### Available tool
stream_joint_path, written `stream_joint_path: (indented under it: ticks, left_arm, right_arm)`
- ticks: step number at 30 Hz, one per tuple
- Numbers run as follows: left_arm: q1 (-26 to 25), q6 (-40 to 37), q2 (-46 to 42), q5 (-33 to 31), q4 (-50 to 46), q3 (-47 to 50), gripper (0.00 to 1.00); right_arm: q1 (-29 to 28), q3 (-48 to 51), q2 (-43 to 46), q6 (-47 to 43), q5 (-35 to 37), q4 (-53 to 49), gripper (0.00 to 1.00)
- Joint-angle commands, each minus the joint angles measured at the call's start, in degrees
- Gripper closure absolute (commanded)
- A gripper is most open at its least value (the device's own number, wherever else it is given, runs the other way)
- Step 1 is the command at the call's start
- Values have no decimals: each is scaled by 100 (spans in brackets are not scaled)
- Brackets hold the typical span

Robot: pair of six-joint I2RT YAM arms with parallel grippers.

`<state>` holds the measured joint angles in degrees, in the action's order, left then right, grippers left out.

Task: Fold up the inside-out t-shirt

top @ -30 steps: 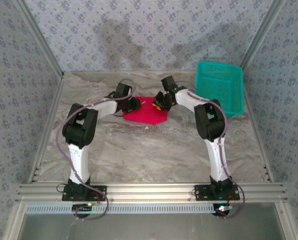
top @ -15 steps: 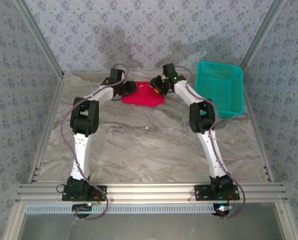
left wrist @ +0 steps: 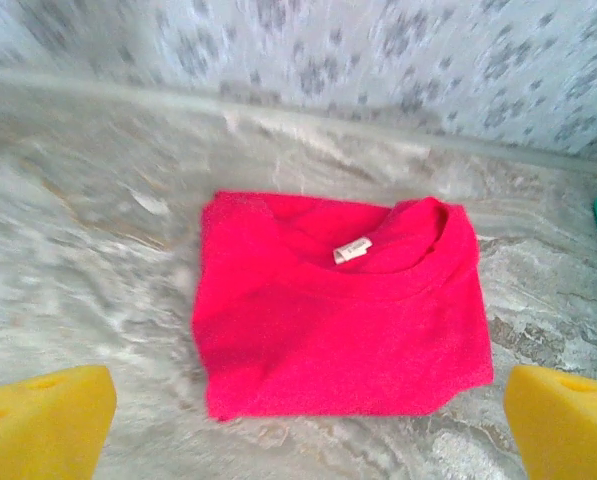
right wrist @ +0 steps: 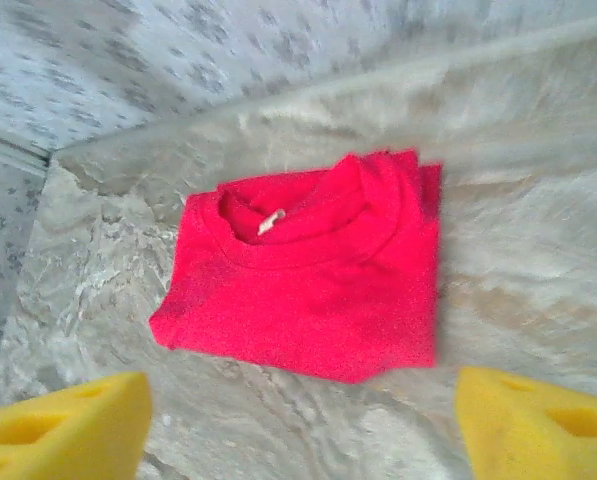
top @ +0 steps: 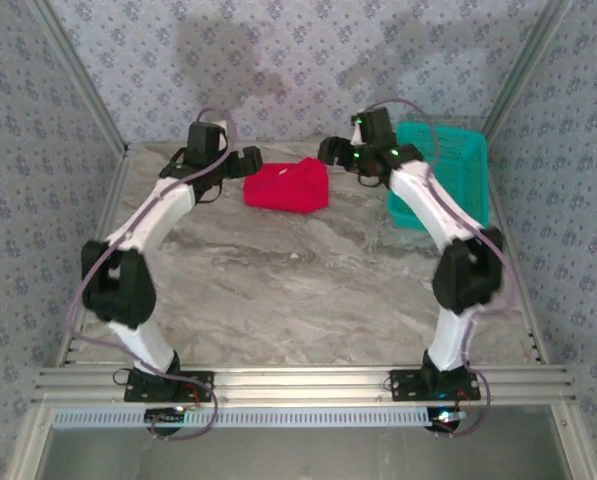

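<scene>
shirt: bright red soft cloth short-sleeved t-shirt point(top: 287, 186) lies as a compact folded rectangle, small white tag point(left wrist: 352, 250) at the collar, on the grey marbled table point(top: 298, 290), left of the teal plastic mesh basket point(top: 440, 128), not touching it | left gripper point(top: 246, 158): jaws wide apart, empty, farther left of the basket, beyond the shirt | right gripper point(top: 330, 150): jaws apart, empty, between basket and shirt

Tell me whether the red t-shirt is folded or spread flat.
Folded. The t-shirt lies as a compact, roughly square bundle on the table, no sleeves sticking out, its white tag facing up.
</scene>
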<state>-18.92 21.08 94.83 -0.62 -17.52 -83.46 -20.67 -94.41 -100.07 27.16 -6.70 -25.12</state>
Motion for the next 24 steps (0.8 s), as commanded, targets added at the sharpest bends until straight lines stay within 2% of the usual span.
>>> stream_joint_path:
  ticks: [1,3,6,8,11,14,17,21,24]
  left_arm:
    - [-256,-706,-785,-1401,-95,945,0]
    - [-268,-656,-1284,-1719,59,1576,0]
    - [-243,-849,-1888,-1940,530,2512,0]
    - [-253,-1154,-2221,-2299,1230,3255,0]
    - [-218,-1771,-2682,-2446,2181,4284,0]
    - [-187,-2403,-3056,-2416,2949,5147,0]
    - [-50,-2493,-3272,-2375,3212,5586,0]
    - [165,-2577,-3281,-2164,4070,6214,0]
    - [333,-2654,-3123,-2081,4839,6626,0]
  right_arm:
    - [2,1709,1169,-787,1327,919,4]
    - [-72,2851,1954,-1283,1827,1528,0]
    - [-157,4329,2949,-2097,2591,2356,0]
    - [-103,5037,3439,-2482,2909,2511,0]
    - [155,5571,3799,-2428,3303,2280,0]
    - [510,6171,4014,-2399,3576,2653,0]
    - [1006,6804,4020,-2324,3470,3433,0]
    - [1512,7449,3634,-2240,3132,4822,0]
    - [1684,7593,3117,-2413,2900,5652,0]
